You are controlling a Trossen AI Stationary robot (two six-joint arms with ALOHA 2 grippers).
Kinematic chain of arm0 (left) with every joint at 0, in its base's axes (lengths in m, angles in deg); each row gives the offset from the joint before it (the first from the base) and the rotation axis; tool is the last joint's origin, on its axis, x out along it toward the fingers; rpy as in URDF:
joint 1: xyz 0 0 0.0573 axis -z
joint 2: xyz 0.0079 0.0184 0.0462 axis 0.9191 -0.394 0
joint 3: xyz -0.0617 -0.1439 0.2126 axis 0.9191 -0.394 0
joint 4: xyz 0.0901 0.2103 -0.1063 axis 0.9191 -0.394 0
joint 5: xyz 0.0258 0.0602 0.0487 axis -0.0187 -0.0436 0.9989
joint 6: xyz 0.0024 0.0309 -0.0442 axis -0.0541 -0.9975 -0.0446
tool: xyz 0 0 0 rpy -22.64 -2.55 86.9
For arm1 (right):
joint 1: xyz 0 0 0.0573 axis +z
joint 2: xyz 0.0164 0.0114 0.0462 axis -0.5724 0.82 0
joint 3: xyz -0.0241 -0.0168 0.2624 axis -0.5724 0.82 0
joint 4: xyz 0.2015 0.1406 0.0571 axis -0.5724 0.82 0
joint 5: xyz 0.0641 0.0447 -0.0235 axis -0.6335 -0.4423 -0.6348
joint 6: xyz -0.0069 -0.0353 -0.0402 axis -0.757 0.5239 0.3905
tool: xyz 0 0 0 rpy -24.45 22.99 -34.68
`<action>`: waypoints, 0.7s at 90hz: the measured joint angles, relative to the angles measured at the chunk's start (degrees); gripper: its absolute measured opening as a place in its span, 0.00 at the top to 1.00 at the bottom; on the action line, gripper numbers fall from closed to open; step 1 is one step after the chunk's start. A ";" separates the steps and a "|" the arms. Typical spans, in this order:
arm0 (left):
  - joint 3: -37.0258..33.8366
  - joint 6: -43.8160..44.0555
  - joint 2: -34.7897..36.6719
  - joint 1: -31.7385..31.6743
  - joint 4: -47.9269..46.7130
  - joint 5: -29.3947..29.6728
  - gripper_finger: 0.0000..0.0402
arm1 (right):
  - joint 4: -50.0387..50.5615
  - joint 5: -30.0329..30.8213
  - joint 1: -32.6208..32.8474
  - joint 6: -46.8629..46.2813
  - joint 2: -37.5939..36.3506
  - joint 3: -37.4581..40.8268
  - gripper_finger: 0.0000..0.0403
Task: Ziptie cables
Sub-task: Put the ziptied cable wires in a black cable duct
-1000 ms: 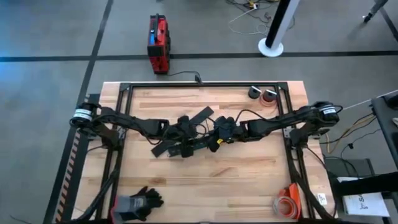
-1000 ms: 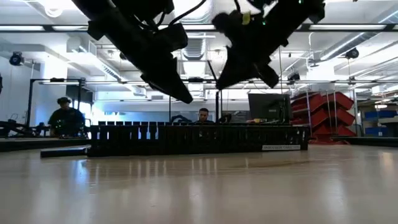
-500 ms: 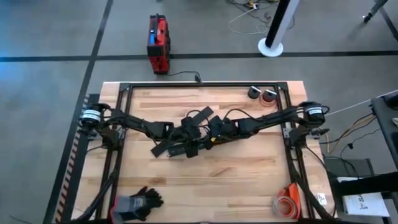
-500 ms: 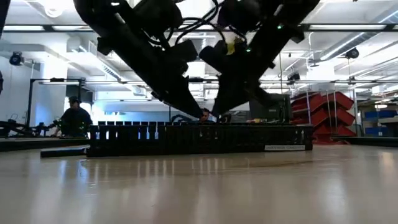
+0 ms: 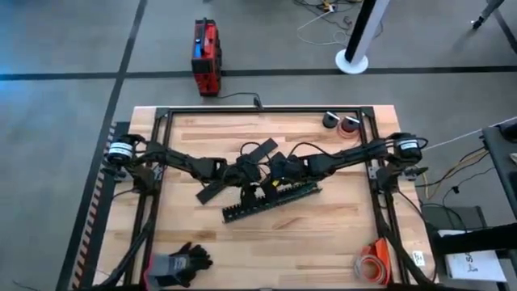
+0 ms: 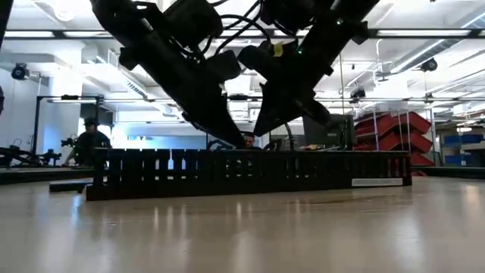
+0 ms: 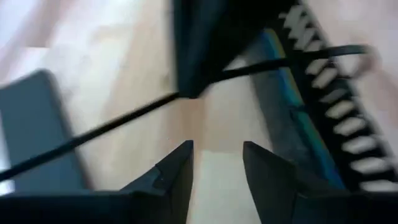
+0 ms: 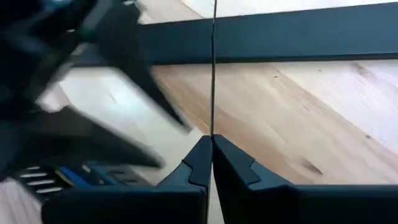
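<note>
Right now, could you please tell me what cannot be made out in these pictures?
- Cables: not identifiable. In the high view both arms cover the spot; in the low view the slotted strip blocks it.
- Thin black strand pinched in the shut right claw: wire or ziptie, blur prevents telling; its far end is cut off by the picture's edge.
- Open left claw: motion blur smears what lies beyond it.
</note>
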 joint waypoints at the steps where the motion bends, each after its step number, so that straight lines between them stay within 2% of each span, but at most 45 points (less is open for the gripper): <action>1: 0.00 0.08 0.10 0.04 -0.08 -0.83 0.69 | -0.04 0.00 0.00 0.00 0.00 0.00 1.00; 10: 0.00 1.88 0.64 0.51 -0.31 -7.22 0.66 | -0.25 0.03 0.00 0.22 0.00 0.00 1.00; 19: 0.00 4.83 0.60 2.08 0.04 -7.87 0.61 | -0.09 0.51 0.00 0.35 0.00 0.02 1.00; 23: 0.02 5.72 0.03 3.21 1.02 -5.77 0.58 | -0.19 0.99 0.00 0.38 0.00 0.02 1.00; 37: -0.02 7.71 -2.74 7.07 1.48 7.85 0.52 | 0.31 1.30 0.11 1.07 0.09 0.24 1.00; 52: -0.10 9.47 -6.56 7.92 3.16 12.54 0.50 | -0.26 1.11 0.23 1.02 0.06 0.11 1.00; 63: -0.09 13.84 -9.29 7.60 3.39 14.10 0.55 | 0.45 1.06 0.84 0.84 0.04 -0.88 1.00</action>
